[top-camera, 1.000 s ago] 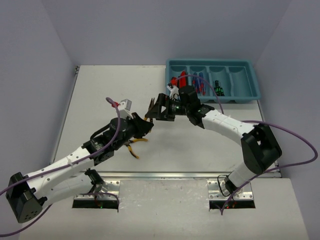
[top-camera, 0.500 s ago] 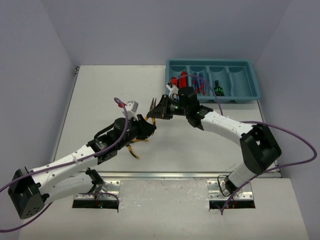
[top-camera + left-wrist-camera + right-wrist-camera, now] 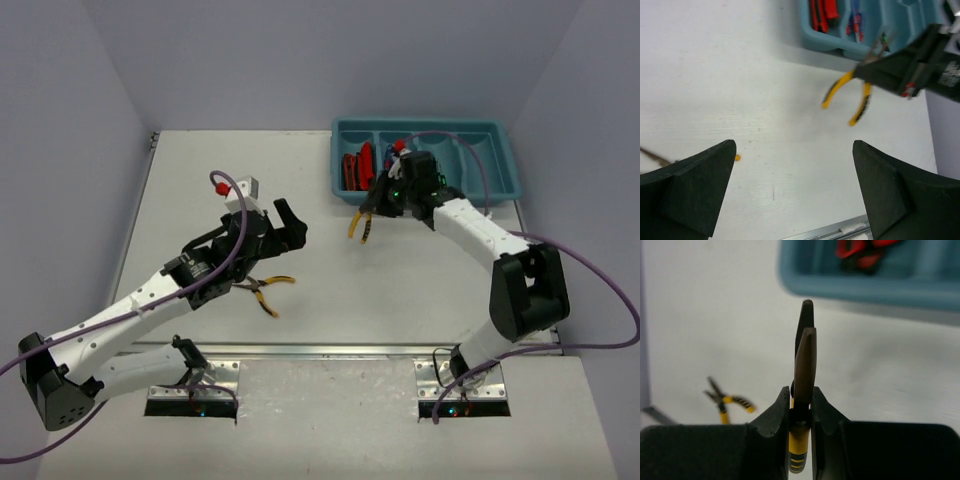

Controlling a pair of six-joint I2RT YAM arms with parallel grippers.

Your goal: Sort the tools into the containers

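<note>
While right fingers (image 3: 771,416) pinch pliers (image 3: 805,357), nose seemingly aims toward tray (image 3: 880,292).

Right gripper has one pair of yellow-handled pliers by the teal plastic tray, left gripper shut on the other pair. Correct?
Not quite. The left gripper is open and empty, as the left wrist view shows; the other yellow-handled pliers lie on the white table. The right gripper does hold one pair by the teal plastic tray.

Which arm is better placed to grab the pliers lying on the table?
Left. The left gripper is open and close to the loose pliers; the right gripper is shut on a second pair by the tray.
</note>
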